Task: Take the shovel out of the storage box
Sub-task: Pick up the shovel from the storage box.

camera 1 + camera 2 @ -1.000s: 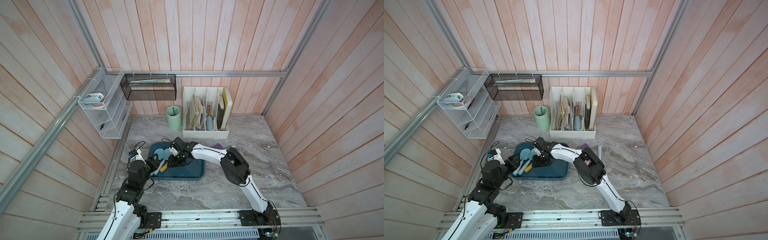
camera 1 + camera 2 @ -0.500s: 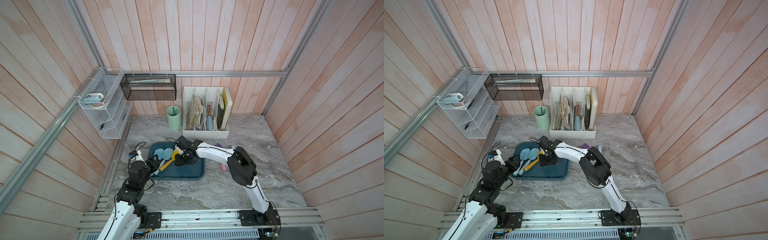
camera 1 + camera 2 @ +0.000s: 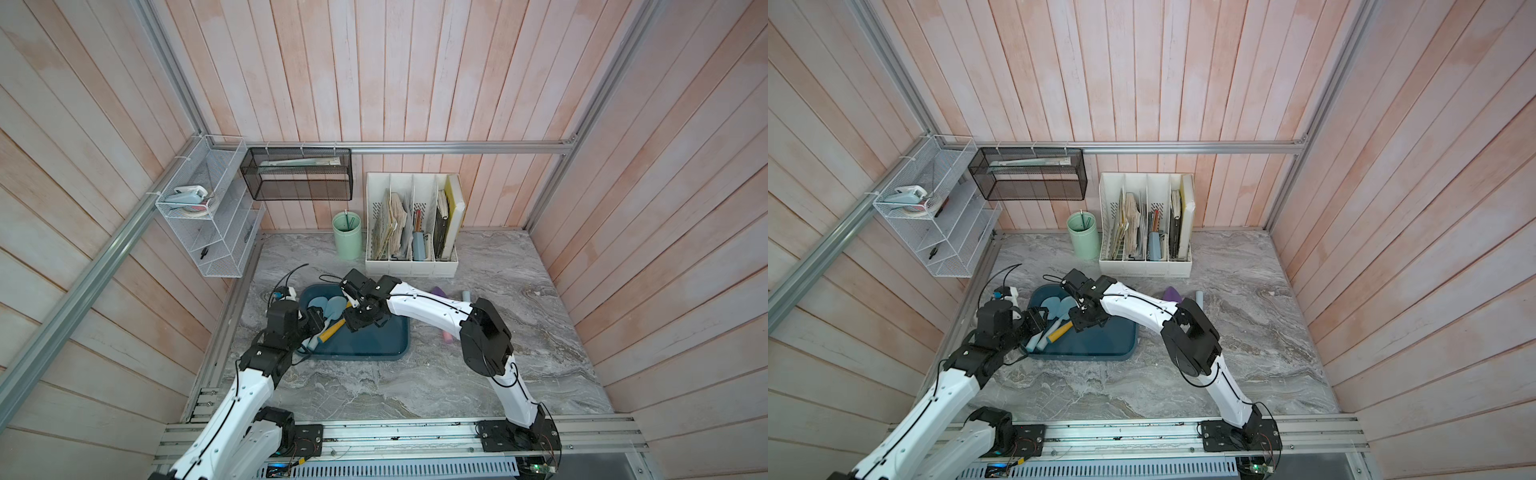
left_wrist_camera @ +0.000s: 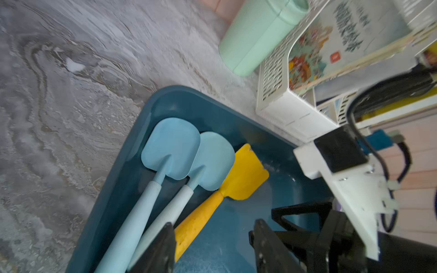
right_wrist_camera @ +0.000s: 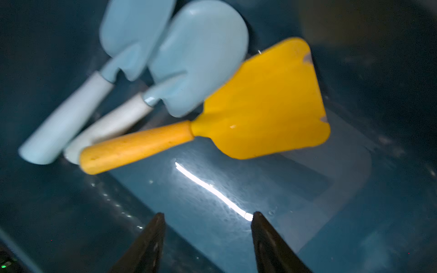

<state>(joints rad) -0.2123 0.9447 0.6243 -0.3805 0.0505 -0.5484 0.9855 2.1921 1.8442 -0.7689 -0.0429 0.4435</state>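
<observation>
The storage box (image 3: pixel 374 343) (image 3: pixel 1102 345) (image 4: pixel 142 111) (image 5: pixel 307 201) is a dark teal tray on the marble table. At its left end lie two light blue shovels (image 3: pixel 328 307) (image 3: pixel 1059 309) (image 4: pixel 170 146) (image 5: pixel 201 68) and a yellow shovel (image 3: pixel 332 330) (image 3: pixel 1061 330) (image 4: pixel 241 175) (image 5: pixel 264 101), side by side. My left gripper (image 3: pixel 316 326) (image 3: pixel 1038 324) (image 4: pixel 212 245) is open at the tray's left edge, the yellow handle lying below its fingers. My right gripper (image 3: pixel 353 322) (image 3: pixel 1079 324) (image 5: pixel 208 216) hangs open over the bare tray floor, holding nothing.
A white file organiser (image 3: pixel 411 249) and a green cup (image 3: pixel 347 237) stand behind the tray. A black mesh basket (image 3: pixel 299 174) and a white wire shelf (image 3: pixel 208 220) hang on the walls. A purple piece (image 3: pixel 440 292), a grey tube (image 3: pixel 466 296) and a pink piece (image 3: pixel 448 337) lie right of the tray.
My right gripper has opened and risen a little. The left arm has shifted and tilted a little, its jaws slightly narrower.
</observation>
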